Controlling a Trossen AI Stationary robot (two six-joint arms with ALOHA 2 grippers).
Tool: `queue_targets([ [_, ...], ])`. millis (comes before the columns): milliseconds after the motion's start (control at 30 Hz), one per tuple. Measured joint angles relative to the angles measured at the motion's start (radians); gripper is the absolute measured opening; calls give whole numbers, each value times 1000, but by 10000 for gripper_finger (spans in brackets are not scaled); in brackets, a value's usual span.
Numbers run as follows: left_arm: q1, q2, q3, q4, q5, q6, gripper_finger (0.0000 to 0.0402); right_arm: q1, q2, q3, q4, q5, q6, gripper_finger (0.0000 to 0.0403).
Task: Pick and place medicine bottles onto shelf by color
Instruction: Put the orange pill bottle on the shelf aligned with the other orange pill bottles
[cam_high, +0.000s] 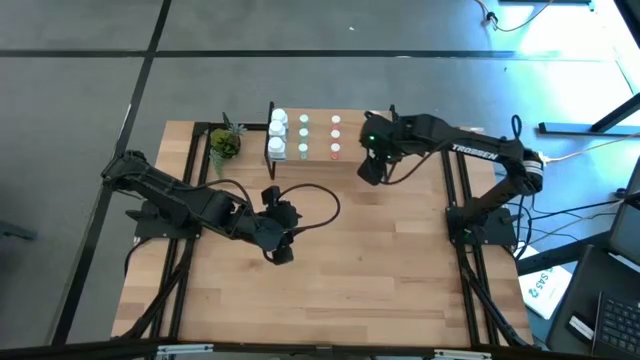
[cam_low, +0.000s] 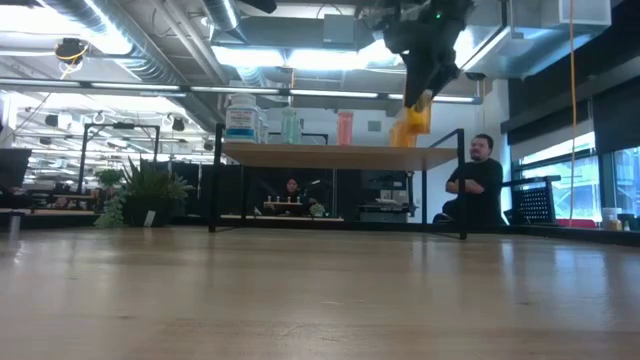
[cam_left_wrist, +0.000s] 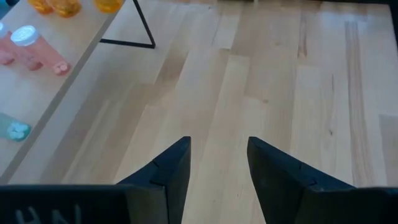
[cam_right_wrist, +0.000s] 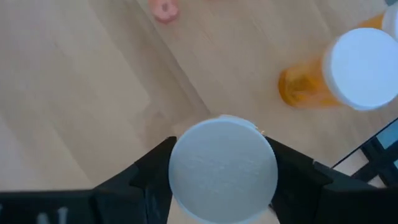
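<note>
The right hand, clamped on an orange bottle above the shelf, should lower it upright beside the other orange bottle, clear of that neighbour, while the left hand waits apart over the table.

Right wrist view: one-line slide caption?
Right gripper holds a white-capped bottle between its jaws above the light-wood shelf, beside an orange bottle already standing there.

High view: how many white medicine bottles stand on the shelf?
3 white bottles, in one row at the shelf end near the plant: far, middle, near. The right arm may hide others.
</note>
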Motion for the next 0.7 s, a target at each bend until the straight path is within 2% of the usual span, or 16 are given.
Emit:
queue_targets([
  [533, 0, 0, 0, -3, 7, 1, 151, -51, 70, 1, 44, 38, -28, 211],
  [700, 0, 0, 0, -2, 8, -2, 151, -53, 72, 1, 43, 89, -30, 211],
])
